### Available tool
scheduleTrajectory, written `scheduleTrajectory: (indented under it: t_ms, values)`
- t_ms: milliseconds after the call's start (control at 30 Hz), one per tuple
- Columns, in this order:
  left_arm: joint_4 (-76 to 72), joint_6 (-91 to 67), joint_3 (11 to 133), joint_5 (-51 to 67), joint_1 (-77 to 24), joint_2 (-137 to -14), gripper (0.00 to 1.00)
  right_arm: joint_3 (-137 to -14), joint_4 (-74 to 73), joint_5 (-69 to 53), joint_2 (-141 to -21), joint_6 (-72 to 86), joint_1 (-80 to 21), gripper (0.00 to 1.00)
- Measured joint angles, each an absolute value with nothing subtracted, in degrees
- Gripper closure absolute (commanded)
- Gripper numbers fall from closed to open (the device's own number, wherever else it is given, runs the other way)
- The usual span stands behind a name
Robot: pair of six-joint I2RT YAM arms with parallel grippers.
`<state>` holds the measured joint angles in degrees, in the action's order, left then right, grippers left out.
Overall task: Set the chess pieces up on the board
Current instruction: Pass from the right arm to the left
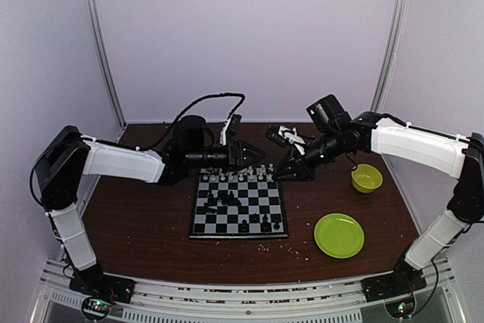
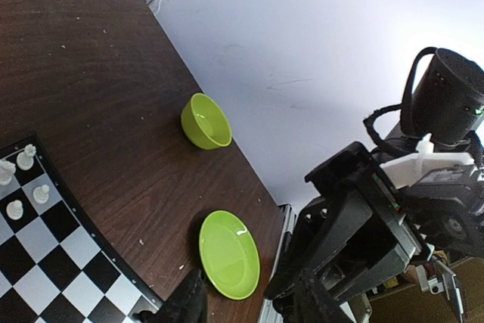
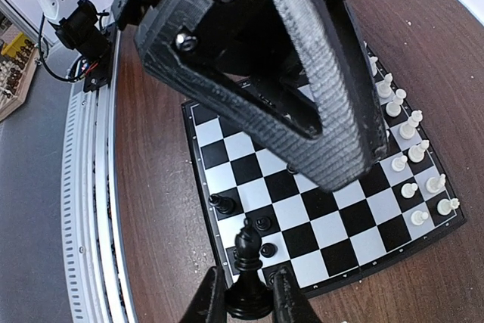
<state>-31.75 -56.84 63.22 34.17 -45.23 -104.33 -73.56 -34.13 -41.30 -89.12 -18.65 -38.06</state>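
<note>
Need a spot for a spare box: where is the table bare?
Bare: the table left of the board. Crowded: the board's far edge, around the left gripper and right gripper; the right side, with plate and bowl.

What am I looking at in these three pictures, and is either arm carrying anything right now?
These are two robot arms bolted at the near edge of a brown table. The wide picture looks down from above and behind them; the other two come from a camera on each wrist. On the table lie the board, white chess pieces lined along its far edge, black pieces scattered on it, a green bowl and a green plate. The right gripper is closed on one black chess piece. The left gripper hovers at the board's far edge; whether it holds anything cannot be seen.
</note>
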Motion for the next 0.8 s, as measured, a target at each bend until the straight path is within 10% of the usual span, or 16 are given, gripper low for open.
scheduleTrajectory:
  t_ms: [800]
  values:
    - [-37.7, -60.5, 64.4, 40.2, -48.0, -108.3, 0.8, -73.6, -32.8, -40.1, -89.3, -16.5, -36.0, 0.88]
